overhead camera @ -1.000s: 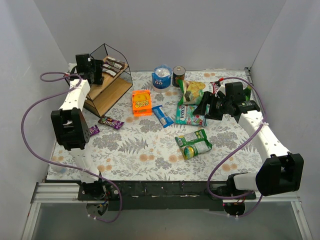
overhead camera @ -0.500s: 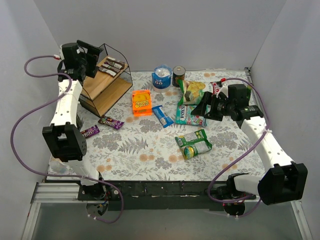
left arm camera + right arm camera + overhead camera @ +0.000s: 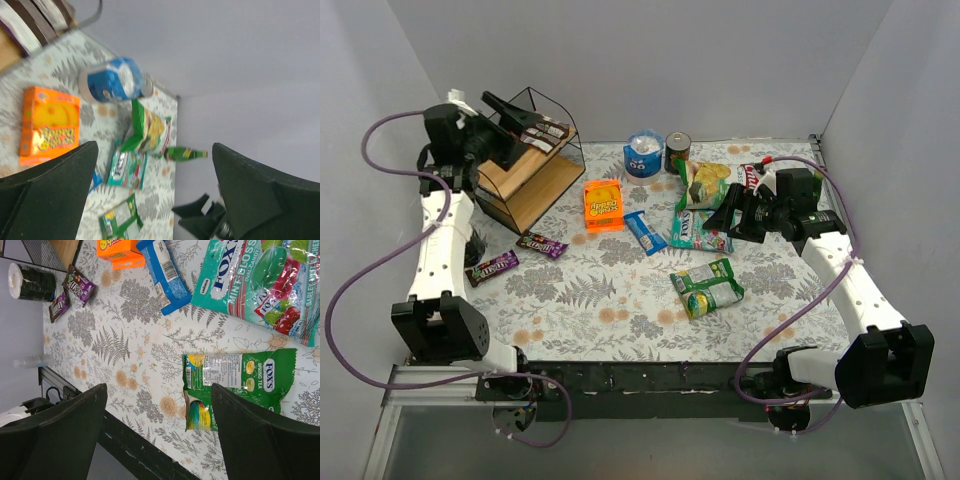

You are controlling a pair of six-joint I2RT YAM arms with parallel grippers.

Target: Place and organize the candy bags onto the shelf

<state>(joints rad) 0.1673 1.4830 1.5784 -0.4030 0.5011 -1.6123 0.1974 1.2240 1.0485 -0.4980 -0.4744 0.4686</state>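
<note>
"Wooden boards in black wire: where is the shelf seen from above?"

"At upper left of the frame, with two dark candy bars laid on its top board. The left gripper is held just over it, fingers spread, nothing pinched."

"And the other candy bags?"

"They are scattered on the floral table. A brown bar and a purple bar are at left, and a blue bar at centre. A teal pouch is right of it and a green pouch lower down. The right gripper is held by the teal pouch's right end, jaws apart."

"What is given by the left wrist view?"

"Spread fingers are seen at the bottom corners, with nothing held between. The shelf's corner is caught at upper left. An orange box, a blue can and a green chip bag are seen beyond."

"And the right wrist view?"

"Fingers are parted wide across the bottom, nothing gripped. The green pouch is framed at centre right, the teal pouch at upper right and the blue bar at top centre. The purple and brown bars are seen at upper left."
</note>
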